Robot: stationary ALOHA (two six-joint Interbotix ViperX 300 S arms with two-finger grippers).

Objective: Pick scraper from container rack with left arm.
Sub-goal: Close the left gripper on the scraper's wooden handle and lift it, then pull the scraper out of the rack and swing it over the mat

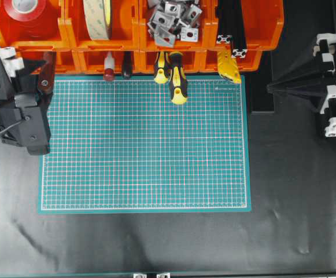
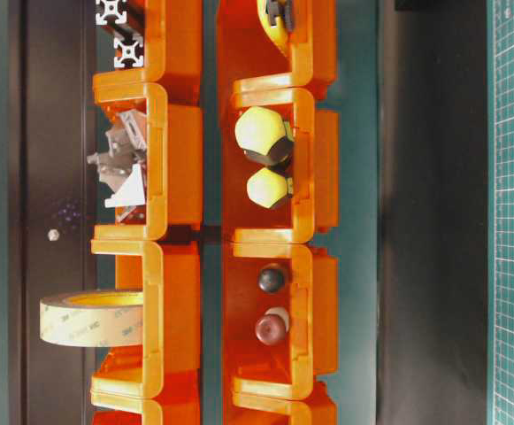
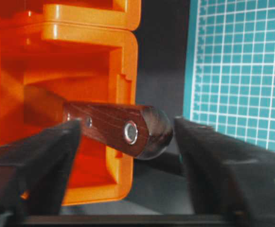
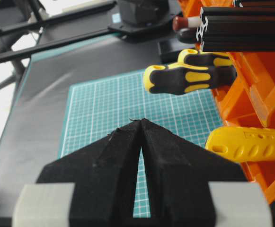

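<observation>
The left gripper [image 1: 37, 78] is seen at the far left of the overhead view, beside the lower-left bin of the rack [image 1: 75, 36], and in its wrist view the two fingers [image 3: 33, 165] are spread on either side of the scraper [image 3: 113, 127] without touching it (a gap shows on each side, so the pincer is released and nothing is grasped). The scraper is lodged in that bin with its blade end inside and the wooden handle, rivet and hanging hole outward, pointed over the bin's open front toward the mat [image 1: 144, 145]; it is stored this way, presumably, so the handle can be taken without reaching into the bin. The fingers are set around the handle rather than the blade, which is judged to be the right place for a firm pinch; closing is the step still to be done.

Farther right along the lower row, a red-tipped tool [image 1: 108, 74] and a dark-handled one [image 1: 126, 70] are left alone, as are the two yellow-and-black screwdrivers [image 1: 177, 84] and a yellow tool [image 1: 229, 68].

At the right edge the right gripper [image 4: 141, 124] is parked clear of the rack, its fingers pressed together on nothing, since the task is given to the other arm
</observation>
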